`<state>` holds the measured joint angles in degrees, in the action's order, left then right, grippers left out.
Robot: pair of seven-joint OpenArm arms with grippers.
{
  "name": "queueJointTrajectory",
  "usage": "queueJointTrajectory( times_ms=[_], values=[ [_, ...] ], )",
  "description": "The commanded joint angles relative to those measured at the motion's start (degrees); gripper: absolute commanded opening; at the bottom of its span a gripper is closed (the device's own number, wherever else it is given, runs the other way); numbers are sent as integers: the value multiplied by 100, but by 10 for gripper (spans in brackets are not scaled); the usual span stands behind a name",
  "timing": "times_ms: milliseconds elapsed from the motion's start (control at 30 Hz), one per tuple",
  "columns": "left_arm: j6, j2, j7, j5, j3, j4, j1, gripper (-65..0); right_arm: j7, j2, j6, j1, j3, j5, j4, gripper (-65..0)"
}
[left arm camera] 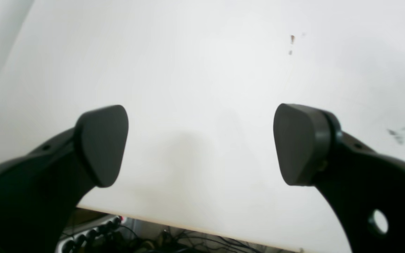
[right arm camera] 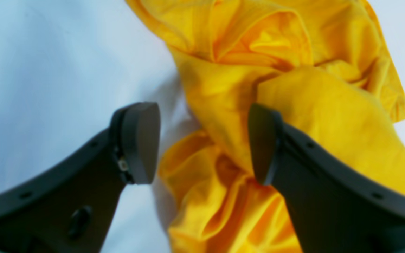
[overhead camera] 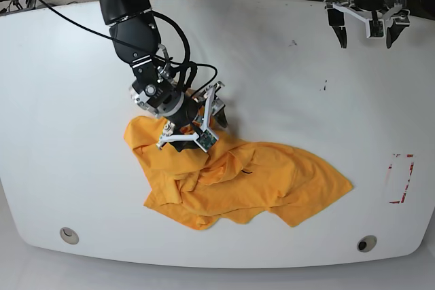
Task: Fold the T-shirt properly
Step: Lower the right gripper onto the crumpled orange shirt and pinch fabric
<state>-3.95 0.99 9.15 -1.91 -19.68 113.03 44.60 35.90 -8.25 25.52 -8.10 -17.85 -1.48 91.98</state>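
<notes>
t-shirt (right arm camera: 294,105) under right gripper (right arm camera: 204,147) (crumpled)

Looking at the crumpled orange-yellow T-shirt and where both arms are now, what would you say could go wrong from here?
1. The orange-yellow soft-fabric T-shirt lies bunched in overlapping folds, so the right gripper, jaws apart over it, may pinch several layers at once and drag the heap rather than spread it.
2. The left gripper hovers open over the bare white table, far from the cloth; a one-armed pull would likely leave the shirt twisted.

one T-shirt (overhead camera: 238,181), two tools, one table (overhead camera: 272,73)
</notes>
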Motion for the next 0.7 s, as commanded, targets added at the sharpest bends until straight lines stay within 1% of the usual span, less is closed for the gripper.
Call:
queueJointTrajectory(
  times_ms=[0,67,200,400,567,667],
  values=[
    [30,28,-154,-7,-67,94,46,-25,-139,-23,-7,-496,-338,11,-306,-271],
    [30,28,-154,-7,-76,94,46,-25,-157,3,-7,-733,-558,11,-561,-271],
    [30,28,-154,-7,-93,94,63,-25,-491,100,-7,-1058,-760,11,-1018,-271],
    [30,28,-154,-7,-102,94,72,-25,-816,170,-7,-1630,-1130,2,-1836,-271],
    [30,28,-154,-7,-102,94,81,-25,-1063,205,-7,-1955,-1218,11,-2355,-271],
    [30,28,-154,-7,-102,94,81,-25,-1124,364,-7,-2148,-1218,11,-2706,-271]
  ],
)
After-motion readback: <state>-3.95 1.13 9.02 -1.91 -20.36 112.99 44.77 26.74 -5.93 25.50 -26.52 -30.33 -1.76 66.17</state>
